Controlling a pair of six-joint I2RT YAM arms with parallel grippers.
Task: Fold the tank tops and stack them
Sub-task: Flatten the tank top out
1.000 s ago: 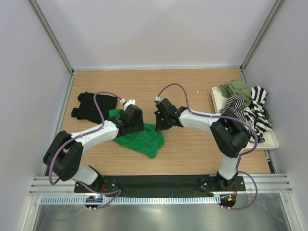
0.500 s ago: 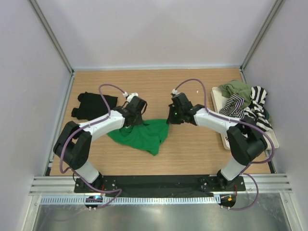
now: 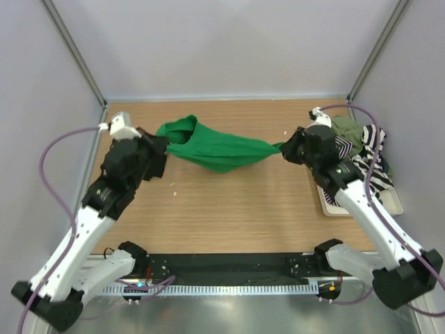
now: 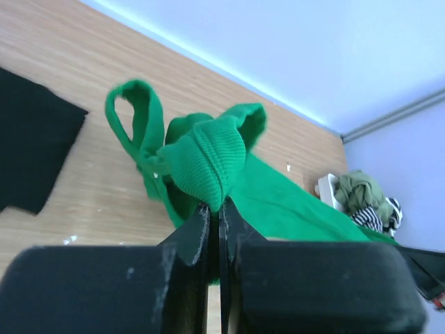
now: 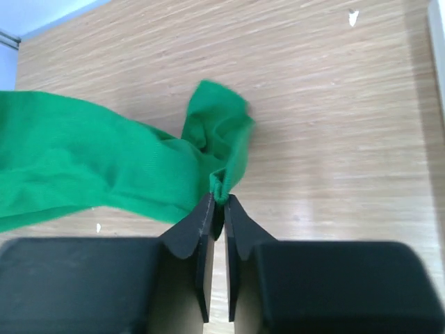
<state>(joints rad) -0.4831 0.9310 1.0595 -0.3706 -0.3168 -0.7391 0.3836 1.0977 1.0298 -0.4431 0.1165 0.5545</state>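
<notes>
top external: wooden table (image 3: 229, 216), pale walls (image 3: 222, 49) on three sides. a white tray (image 3: 335, 209) at the table's right edge holds an olive tank top (image 3: 351, 131) and a striped tank top (image 3: 373, 167), heaped together. the green tank top (image 3: 215, 147) is stretched between my grippers, sagging mid-span. my left gripper (image 4: 214, 207) pinches a ribbed bunch of it and my right gripper (image 5: 219, 203) pinches a fold at the other end. the black tank top (image 4: 31, 149) lies flat near the left wall.

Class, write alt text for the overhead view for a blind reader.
A green tank top is stretched over a wooden table between the left gripper and right gripper, each shut on one end. A white tray at right holds an olive top and a striped top.
</notes>
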